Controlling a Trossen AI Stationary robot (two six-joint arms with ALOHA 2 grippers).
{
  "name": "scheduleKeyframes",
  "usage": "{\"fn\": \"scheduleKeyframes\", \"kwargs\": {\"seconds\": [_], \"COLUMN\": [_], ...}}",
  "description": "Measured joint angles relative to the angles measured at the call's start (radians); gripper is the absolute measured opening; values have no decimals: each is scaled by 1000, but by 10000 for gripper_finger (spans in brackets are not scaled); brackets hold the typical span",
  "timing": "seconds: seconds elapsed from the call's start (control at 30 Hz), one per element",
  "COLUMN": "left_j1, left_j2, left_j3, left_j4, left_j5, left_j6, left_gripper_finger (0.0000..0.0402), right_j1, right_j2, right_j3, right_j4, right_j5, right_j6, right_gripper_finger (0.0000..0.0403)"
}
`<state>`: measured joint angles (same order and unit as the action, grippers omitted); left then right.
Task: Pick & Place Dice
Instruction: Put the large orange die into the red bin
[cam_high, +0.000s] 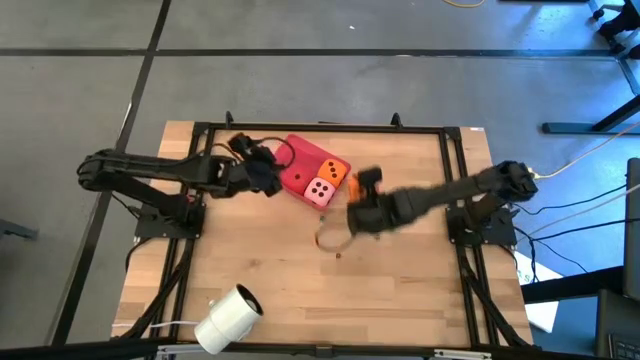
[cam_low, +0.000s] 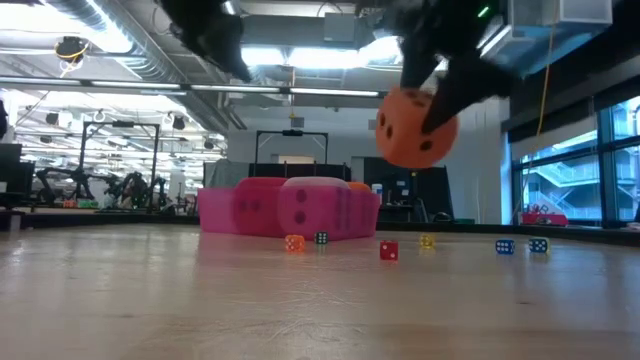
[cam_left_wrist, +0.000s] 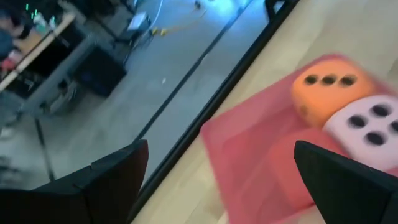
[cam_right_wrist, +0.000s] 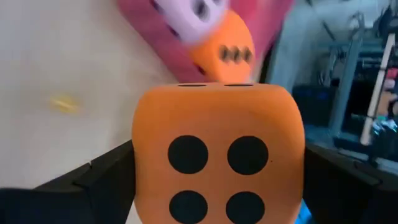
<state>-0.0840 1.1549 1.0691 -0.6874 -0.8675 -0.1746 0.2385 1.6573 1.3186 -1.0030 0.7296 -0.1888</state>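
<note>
Jaws of right gripper (cam_right_wrist: 217, 186) clamp 1 orange die (cam_right_wrist: 217, 155); left gripper (cam_left_wrist: 217, 186) gapes wide, empty.

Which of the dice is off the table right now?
The orange die held in the right pincer, lifted clear; the other orange die and the pink one sit on the red tray.

Overhead, table-level and two close wrist cameras.

We see one die (cam_low: 416, 126) held above the table (cam_high: 400, 290) in the right gripper (cam_high: 362, 205), right of the tray (cam_high: 300, 160), where apparently three dice (cam_high: 320, 190) sit.
</note>
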Motion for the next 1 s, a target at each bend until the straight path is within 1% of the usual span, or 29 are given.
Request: {"fn": "scheduleKeyframes", "kwargs": {"seconds": [0.07, 0.13, 0.2, 0.3, 0.37, 0.5, 0.57, 0.63, 0.67, 0.73, 0.8, 0.93, 1.0], "left_j1": [25, 45, 62, 80, 89, 102, 113, 122, 127, 133, 137, 139, 139], "left_j2": [-11, -14, -13, -13, -13, -13, -13, -13, -13, -13, -13, -9, -9], "left_j3": [0, 0, 0, 0, 0, 0, 0, 0, 0, 0, 0, 0, 0], "left_j4": [-40, -71, -93, -110, -118, -116, -108, -96, -92, -90, -85, -41, -6], "left_j5": [4, 4, 6, 22, 62, 139, 154, 161, 164, 173, 180, 182, 182], "left_j6": [-25, -50, -59, -73, -76, -77, -77, -76, -77, -76, -76, -76, -76], "left_gripper_finger": [400, 400, 400, 400, 400, 400, 400, 400, 400, 400, 400, 400, 400], "right_j1": [-90, -180, -266, -397, -474, -597, -633, -643, -642, -626, -605, -575, -570], "right_j2": [0, 0, 0, 2, 4, 36, 64, 94, 110, 139, 161, 179, 192], "right_j3": [0, 0, 0, 0, 0, 2, 2, 2, 2, 2, 2, 2, 2], "right_j4": [33, 122, 267, 475, 586, 804, 915, 967, 966, 927, 896, 908, 897], "right_j5": [-7, -48, -159, -383, -488, -668, -730, -785, -797, -785, -749, -659, -642], "right_j6": [-109, -247, -368, -447, -403, -137, 22, 89, 95, 96, 96, 114, 119], "right_gripper_finger": [366, 366, 366, 366, 366, 366, 366, 366, 366, 366, 366, 366, 366]}}
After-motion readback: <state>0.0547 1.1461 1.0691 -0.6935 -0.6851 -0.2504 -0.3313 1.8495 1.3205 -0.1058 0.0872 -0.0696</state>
